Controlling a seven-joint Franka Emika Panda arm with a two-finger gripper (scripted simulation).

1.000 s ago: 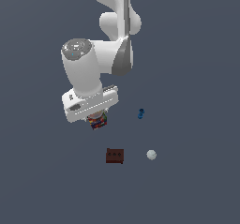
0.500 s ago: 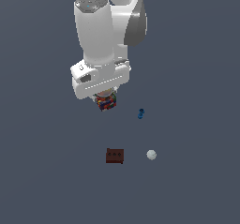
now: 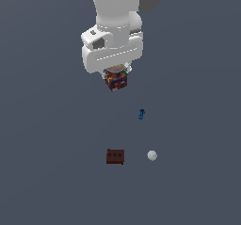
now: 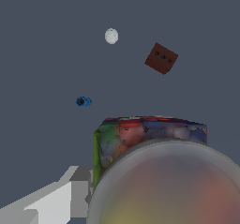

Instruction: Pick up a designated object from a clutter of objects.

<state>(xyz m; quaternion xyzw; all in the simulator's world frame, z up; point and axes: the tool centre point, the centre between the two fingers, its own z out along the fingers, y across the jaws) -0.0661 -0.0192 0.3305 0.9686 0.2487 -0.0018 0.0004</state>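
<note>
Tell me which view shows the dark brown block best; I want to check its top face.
The wrist view: the dark brown block shows its dotted face and an edge. In the exterior view it appears smaller, with one dotted face only.

The setting is a single flat ground plane (image 3: 42, 172) of dull slate grey with a faint blue cast, filling both views from edge to edge. Its surface is smooth and untextured, without seams or markings. Lighting is soft and even, and the grey shades only slightly across the exterior view.
</note>
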